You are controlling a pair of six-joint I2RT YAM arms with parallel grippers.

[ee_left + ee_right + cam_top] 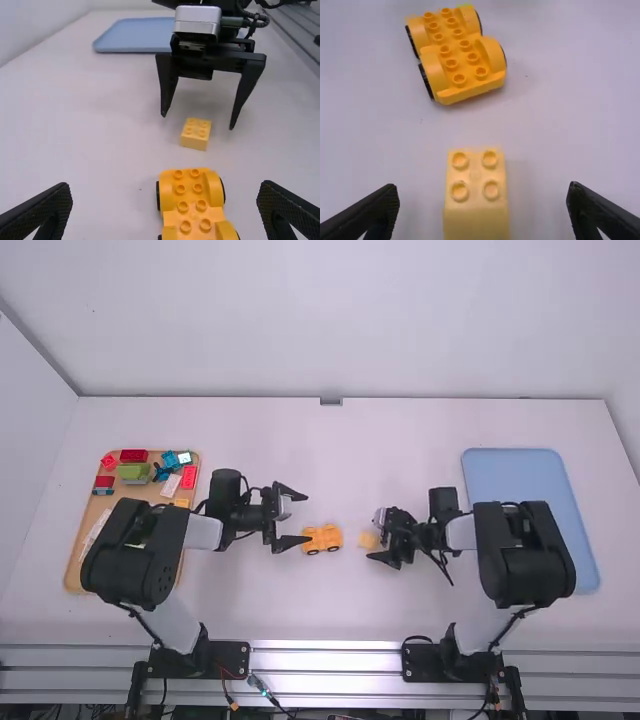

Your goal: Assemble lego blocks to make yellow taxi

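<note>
White table [330, 450] beneath, left pincer [307, 518] and right pincer [374, 536] gape inward.

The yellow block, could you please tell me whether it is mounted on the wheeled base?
No, the yellow block sits on the table, with a gap between it and the wheeled base.

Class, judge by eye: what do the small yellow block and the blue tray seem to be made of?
Small yellow block: probably hard molded plastic, smooth with a soft sheen; crisp edges and round studs suggest it.

Blue tray: perhaps plastic, smooth and evenly colored, though painted metal would look similar.
</note>
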